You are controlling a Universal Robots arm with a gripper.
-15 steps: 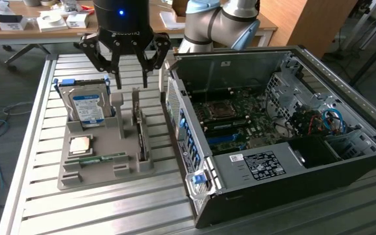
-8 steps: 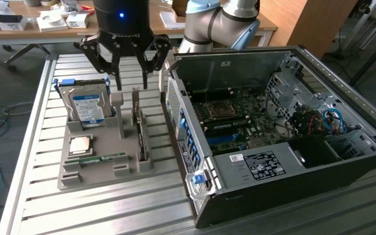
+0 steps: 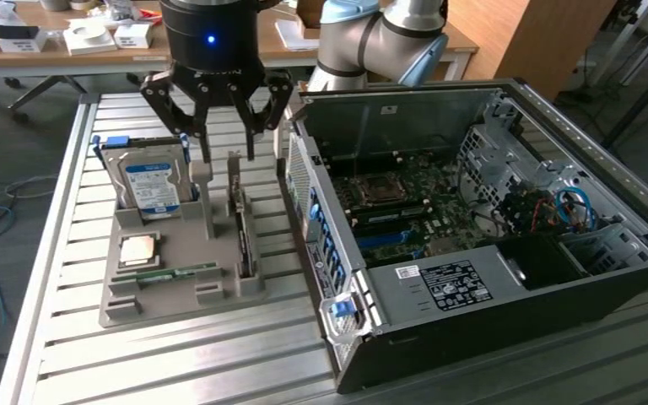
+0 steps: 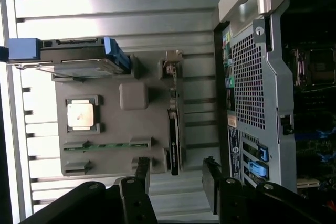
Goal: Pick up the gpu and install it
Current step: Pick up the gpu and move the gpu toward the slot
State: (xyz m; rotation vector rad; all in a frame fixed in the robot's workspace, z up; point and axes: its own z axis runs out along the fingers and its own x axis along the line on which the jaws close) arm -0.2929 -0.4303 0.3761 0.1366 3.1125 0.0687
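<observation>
The gpu (image 3: 242,236) stands on its long edge in a slot of a grey holder (image 3: 178,295), on the side of the holder nearest the open computer case (image 3: 493,245). The gripper (image 3: 218,154) hangs just above the card's far end with its jaws spread wide. It holds nothing, and there is a clear gap between the fingertips (image 3: 186,150) and the card. In the wrist view the gripper (image 4: 176,174) has one dark finger on each side of the line of the gpu (image 4: 174,129), which shows there edge-on as a thin dark strip. The card's long axis runs from near to far in the exterior view, roughly parallel to the rear panel of the case. Its silver bracket (image 3: 234,166) rises at the far end, under the gripper. Toward the exterior view's left the holder carries three more parts. A hard drive (image 3: 149,186) with a blue-white label stands upright at the back. A square processor (image 3: 141,249) lies flat in front of it, and a narrow green memory strip (image 3: 172,273) lies nearer the camera. The holder and the case both rest on a slatted metal table (image 3: 65,354), and the motherboard (image 3: 397,207) is exposed inside the case.
</observation>
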